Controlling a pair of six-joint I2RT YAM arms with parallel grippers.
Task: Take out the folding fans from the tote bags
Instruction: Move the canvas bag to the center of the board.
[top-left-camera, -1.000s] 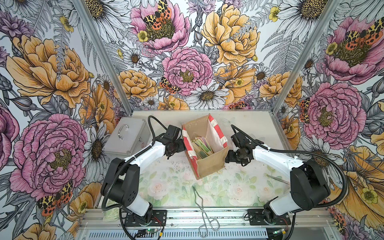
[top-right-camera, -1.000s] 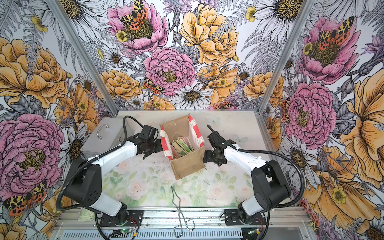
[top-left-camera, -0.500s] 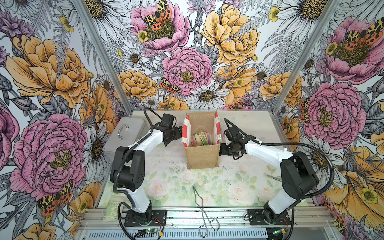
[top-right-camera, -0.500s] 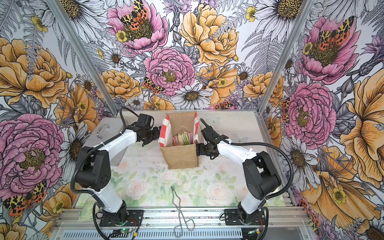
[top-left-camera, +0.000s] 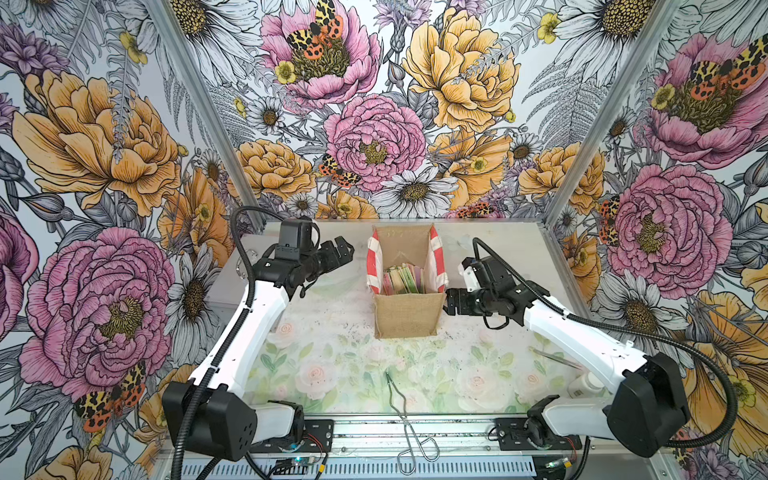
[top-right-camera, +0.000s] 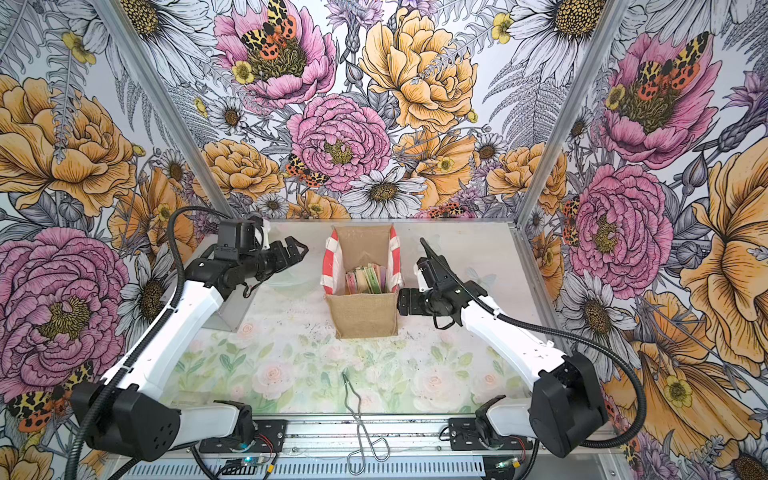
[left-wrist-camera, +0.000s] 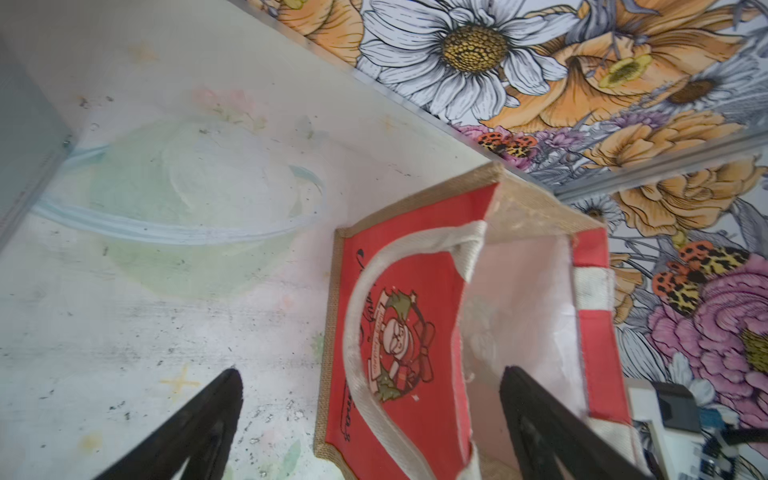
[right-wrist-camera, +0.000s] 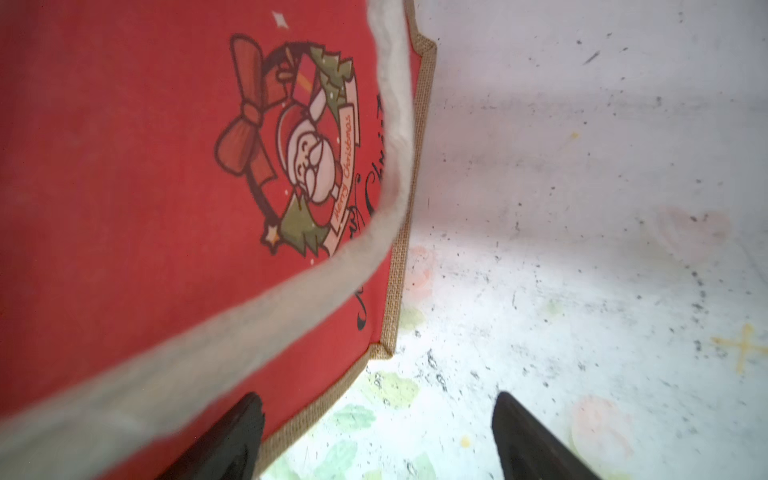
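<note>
Top views, fans (top-left-camera: 402, 280) half-hidden in bag (top-left-camera: 406, 316)

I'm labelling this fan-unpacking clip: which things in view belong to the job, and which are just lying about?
Belongs to the job: folding fans, tote bag.
Just lying about: metal tongs, grey metal case, clear bowl, white bottle.

Fans (top-left-camera: 405, 280) in bag (top-left-camera: 406, 318); tongs (top-left-camera: 404, 417) before it

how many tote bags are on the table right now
1. The tote bag stands upright on the table, between the left gripper and right gripper, folding fans inside. No second bag shows in any view.
</note>
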